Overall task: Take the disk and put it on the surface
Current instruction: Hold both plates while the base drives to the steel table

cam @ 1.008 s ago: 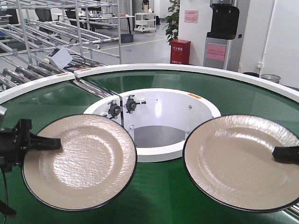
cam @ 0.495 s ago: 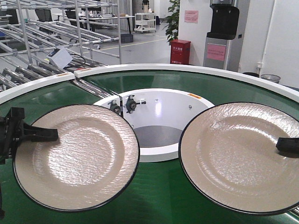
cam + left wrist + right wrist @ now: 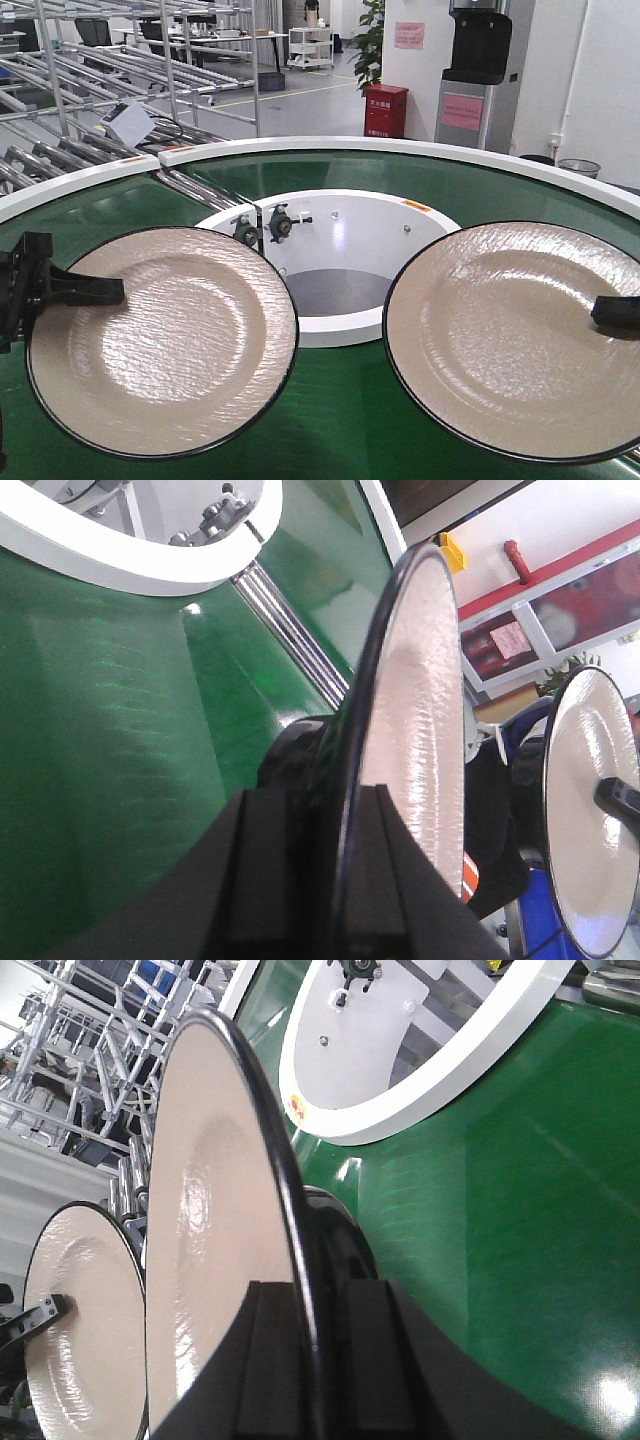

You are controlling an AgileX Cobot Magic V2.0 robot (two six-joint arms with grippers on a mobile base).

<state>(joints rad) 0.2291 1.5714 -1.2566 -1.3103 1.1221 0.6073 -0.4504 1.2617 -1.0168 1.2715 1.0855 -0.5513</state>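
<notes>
Count: two disks, two grippers, one green belt (image 3: 340, 425), one white ring (image 3: 330, 332) at the belt's middle.

Left disk (image 3: 160, 340) — just left of the ring, its rim overlapping the ring's edge in the front view. It is held tilted, off the belt. My left gripper (image 3: 97, 290) is clamped on the disk's rim, on the side away from the ring. My wrist view shows one black finger (image 3: 265, 880) against each face.

Right disk (image 3: 505, 340) — just right of the ring, also tilted and off the belt. My right gripper (image 3: 612, 312) is clamped on its rim, again on the side away from the ring, with a jaw on each face.

Look of the disks: both are round and cream. Each has a glossy, faintly rippled flat face and a thin black edge band. They do not touch; the ring sits between them.
</notes>
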